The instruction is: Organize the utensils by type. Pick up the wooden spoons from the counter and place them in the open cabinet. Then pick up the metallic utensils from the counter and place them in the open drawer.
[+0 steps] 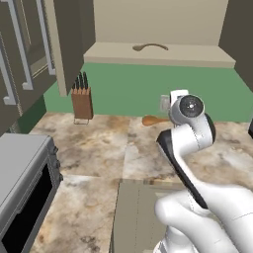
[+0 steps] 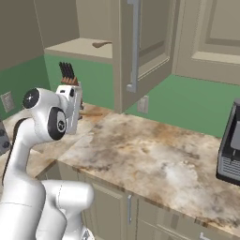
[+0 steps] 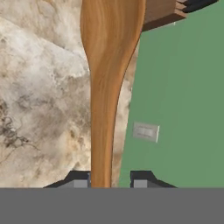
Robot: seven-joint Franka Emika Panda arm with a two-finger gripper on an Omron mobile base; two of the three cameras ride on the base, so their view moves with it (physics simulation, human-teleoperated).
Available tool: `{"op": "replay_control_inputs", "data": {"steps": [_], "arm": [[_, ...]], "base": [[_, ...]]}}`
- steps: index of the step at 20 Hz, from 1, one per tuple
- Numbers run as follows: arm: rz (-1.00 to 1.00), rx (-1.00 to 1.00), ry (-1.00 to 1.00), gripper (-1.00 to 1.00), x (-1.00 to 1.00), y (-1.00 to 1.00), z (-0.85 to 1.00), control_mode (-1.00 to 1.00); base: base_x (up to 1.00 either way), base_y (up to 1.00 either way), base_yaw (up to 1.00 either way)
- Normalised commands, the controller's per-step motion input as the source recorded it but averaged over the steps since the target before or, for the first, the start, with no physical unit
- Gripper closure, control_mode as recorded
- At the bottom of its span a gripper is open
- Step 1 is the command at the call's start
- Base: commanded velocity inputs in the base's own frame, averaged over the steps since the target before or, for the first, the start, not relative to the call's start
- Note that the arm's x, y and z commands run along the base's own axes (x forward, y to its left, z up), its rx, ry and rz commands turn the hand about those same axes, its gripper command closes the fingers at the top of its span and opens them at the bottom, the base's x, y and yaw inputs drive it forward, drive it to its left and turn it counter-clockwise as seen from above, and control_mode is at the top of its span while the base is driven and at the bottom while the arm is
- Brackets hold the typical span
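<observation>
Frankly, I can read no brand, label or writing on anything; the wall outlet at centre right of the hand view is a blank grey plate. My gripper sits at the bottom of that view with a wooden spoon running up between its fingertips, the handle against the left tip with a gap to the right one, so I cannot tell whether it is pinched. The spoon's bowl widens toward the top of the frame over the counter, close beside the green wall. In the left base view that spoon's bowl pokes out left of the wrist at centre, and the second wooden spoon already lies on the cabinet shelf at top centre. A knife block stands at centre left against the wall, and a grey microwave sits at lower left. A closed cabinet front is at bottom centre, partly hidden by my own arm. A coffee machine stands at the right edge of the right base view.
</observation>
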Motion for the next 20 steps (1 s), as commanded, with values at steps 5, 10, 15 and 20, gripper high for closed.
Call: {"op": "replay_control_inputs", "data": {"steps": [5, 10, 15, 20], "arm": [[-0.05, 0.0, 0.0, 1.0, 0.02, -0.08, 0.8, -1.0], [-0.08, 0.0, 0.0, 1.0, 0.04, -0.06, 0.84, -1.0], [-0.01, 0.0, -0.05, 1.0, 0.26, -0.14, 0.78, -1.0], [-0.02, 0.03, -0.13, 1.0, 0.37, -0.29, 0.62, -1.0]], "base": [[0.0, 0.0, 0.0], [0.0, 0.0, 0.0], [0.0, 0.0, 0.0], [0.0, 0.0, 0.0]]}}
